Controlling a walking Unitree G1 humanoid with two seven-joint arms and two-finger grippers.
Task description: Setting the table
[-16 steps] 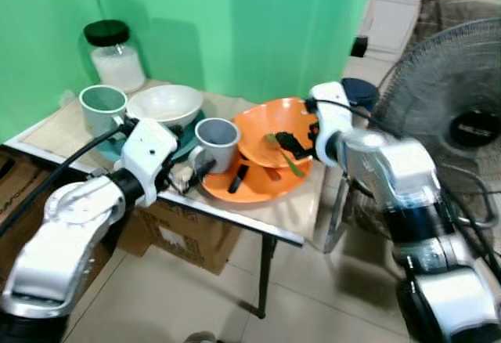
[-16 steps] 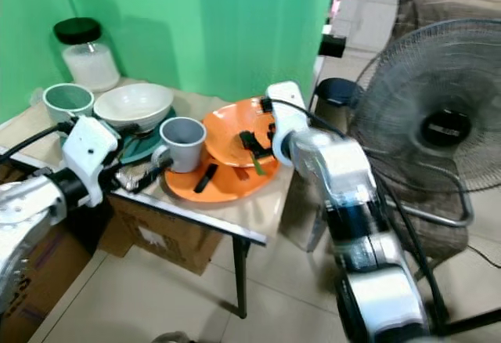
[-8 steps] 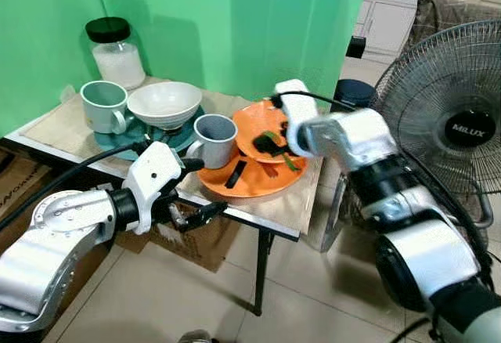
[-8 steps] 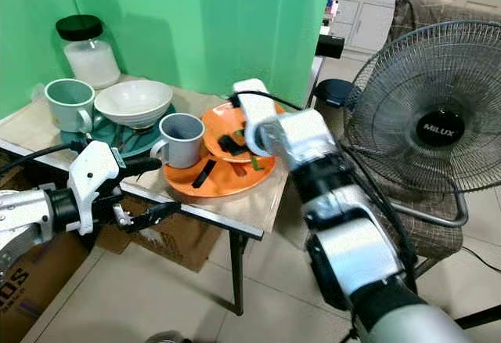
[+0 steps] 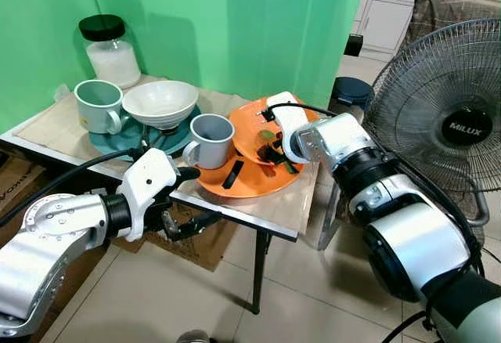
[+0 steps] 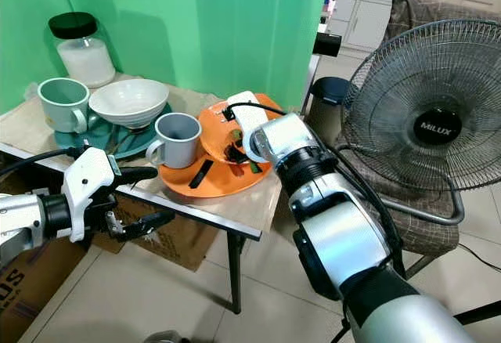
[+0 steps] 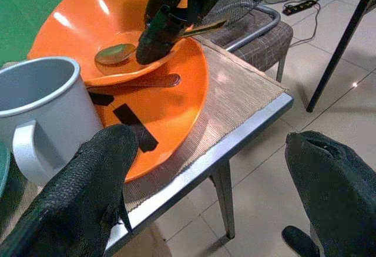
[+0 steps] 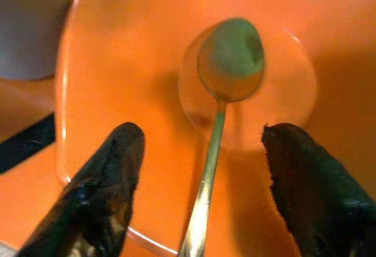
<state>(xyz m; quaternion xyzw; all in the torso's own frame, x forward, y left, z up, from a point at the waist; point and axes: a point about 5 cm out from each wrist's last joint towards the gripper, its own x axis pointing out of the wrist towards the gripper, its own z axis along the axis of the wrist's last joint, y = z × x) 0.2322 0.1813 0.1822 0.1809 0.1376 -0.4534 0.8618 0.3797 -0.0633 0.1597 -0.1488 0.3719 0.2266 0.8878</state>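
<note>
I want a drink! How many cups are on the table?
2. One green cup stands at the table's left end by the jar. One grey cup stands on the orange plate.

- The small table [image 5: 293, 229] carries a woven mat [image 5: 301, 202].
- On the mat: jar [image 5: 109, 42], teal plate [image 5: 129, 135], orange plate [image 5: 246, 186] under the right claw [image 5: 272, 153].

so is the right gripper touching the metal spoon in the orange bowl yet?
Apart. In the right wrist view the open right gripper straddles the metal spoon in the orange bowl, with orange showing between each black finger and the handle.
</note>
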